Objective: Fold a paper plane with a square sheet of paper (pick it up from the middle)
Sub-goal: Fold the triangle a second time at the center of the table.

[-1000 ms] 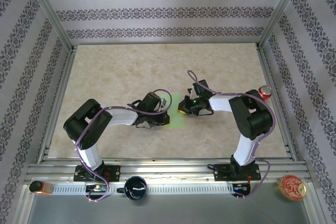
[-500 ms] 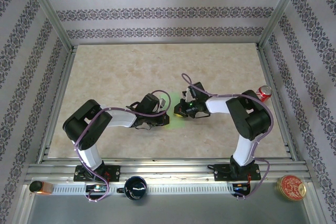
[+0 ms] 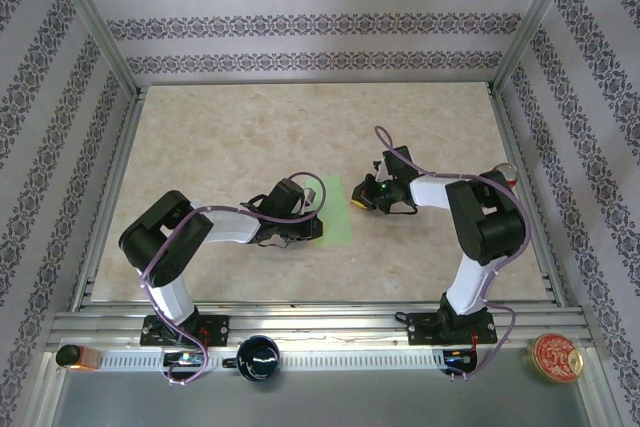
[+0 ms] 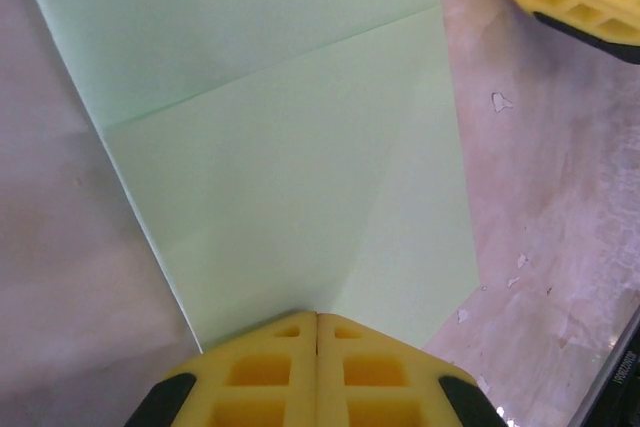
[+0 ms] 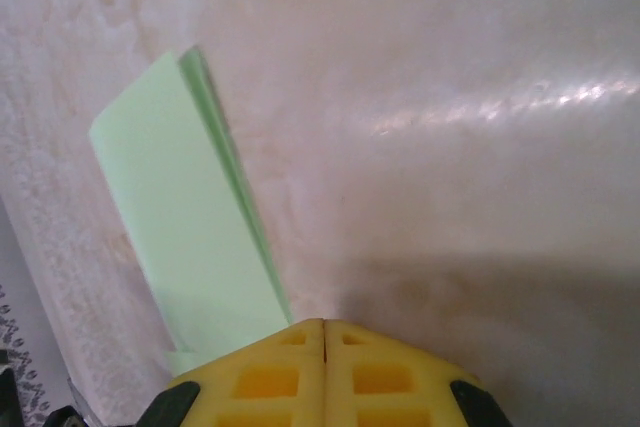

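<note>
The square sheet of paper (image 3: pixel 338 215) lies folded into a narrow light-green strip at the table's middle. In the left wrist view the sheet (image 4: pixel 280 167) shows layered flaps and a diagonal crease. My left gripper (image 3: pixel 312 230) is shut, and its yellow tips (image 4: pixel 317 319) press down on the sheet's near end. My right gripper (image 3: pixel 362 202) is shut and sits just right of the strip. Its tips (image 5: pixel 323 326) rest on bare table beside the paper's folded edge (image 5: pixel 190 237). The paper plane is not yet finished.
A red can (image 3: pixel 506 174) stands at the table's right edge behind the right arm. A dark mug (image 3: pixel 258 357) and a round red tin (image 3: pixel 555 357) sit on the near rail. Aluminium posts and patterned walls enclose the table (image 3: pixel 220 137).
The right gripper pushed left to the paper's edge half a second ago and has since drawn back to the right. The left gripper has stayed pressed on the sheet.
</note>
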